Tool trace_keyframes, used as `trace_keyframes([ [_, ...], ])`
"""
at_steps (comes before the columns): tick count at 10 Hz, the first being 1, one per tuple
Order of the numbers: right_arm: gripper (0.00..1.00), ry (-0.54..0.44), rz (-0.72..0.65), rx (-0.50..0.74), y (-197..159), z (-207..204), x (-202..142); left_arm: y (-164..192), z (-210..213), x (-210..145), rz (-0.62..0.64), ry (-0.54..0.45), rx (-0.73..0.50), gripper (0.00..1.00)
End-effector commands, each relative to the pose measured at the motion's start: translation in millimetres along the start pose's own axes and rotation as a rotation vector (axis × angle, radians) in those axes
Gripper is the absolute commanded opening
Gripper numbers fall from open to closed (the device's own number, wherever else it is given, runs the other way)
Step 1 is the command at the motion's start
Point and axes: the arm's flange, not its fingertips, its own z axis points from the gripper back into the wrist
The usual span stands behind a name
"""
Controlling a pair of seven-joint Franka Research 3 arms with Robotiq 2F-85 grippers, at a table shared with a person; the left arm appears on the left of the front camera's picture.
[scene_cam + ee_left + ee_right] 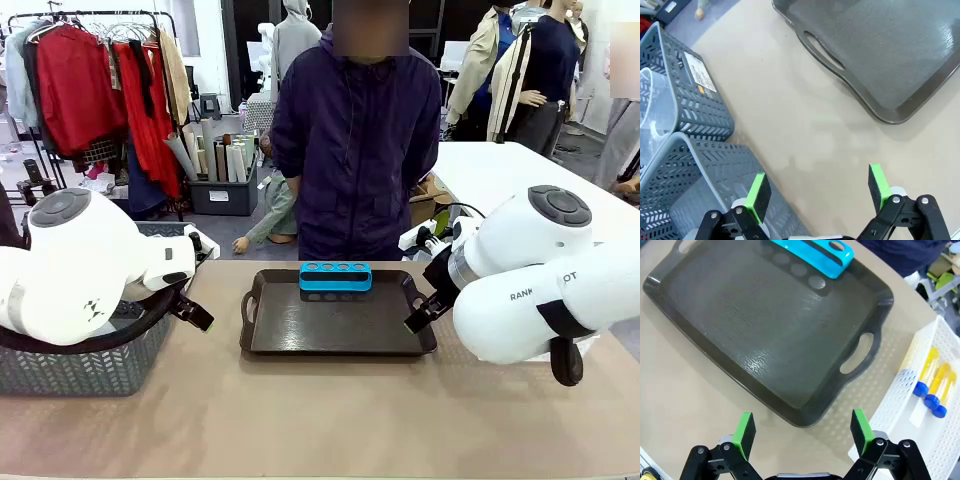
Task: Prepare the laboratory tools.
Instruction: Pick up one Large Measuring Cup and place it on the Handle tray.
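Green-padded and spread wide over the beige counter [680, 390], the right gripper [802, 427] would do best to swing to the amber blue-capped tubes [932, 382] lying in the white lattice basket [897, 407] beside it, pinch one mid-body, and seat it in the blue rack [810, 252] on the dark tray [755, 340].

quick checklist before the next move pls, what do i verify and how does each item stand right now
1. The left tool is open with nothing between its pads: ok.
2. The right tool is open with nothing between its pads: ok.
3. The tray has a bare floor to take things: ok.
4. The blue rack stands on the tray's far side, holes empty: ok.
5. The blue-capped tubes lie in the white basket beside the tray: ok.
6. All four tubes present: cannot tell, the picture edge cuts the basket off.
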Motion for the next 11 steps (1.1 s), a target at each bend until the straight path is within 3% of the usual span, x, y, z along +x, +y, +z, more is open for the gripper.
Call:
trace_keyframes([
  [1, 1.00, 0.000, 0.000, 0.000, 0.0, 0.0, 0.0, 0.0, 0.1, 0.0, 0.000, 0.000, 0.000, 1.00],
  [11, 1.00, 0.000, 0.000, 0.000, 0.0, 0.0, 0.0, 0.0, 0.1, 0.0, 0.000, 0.000, 0.000, 1.00],
])
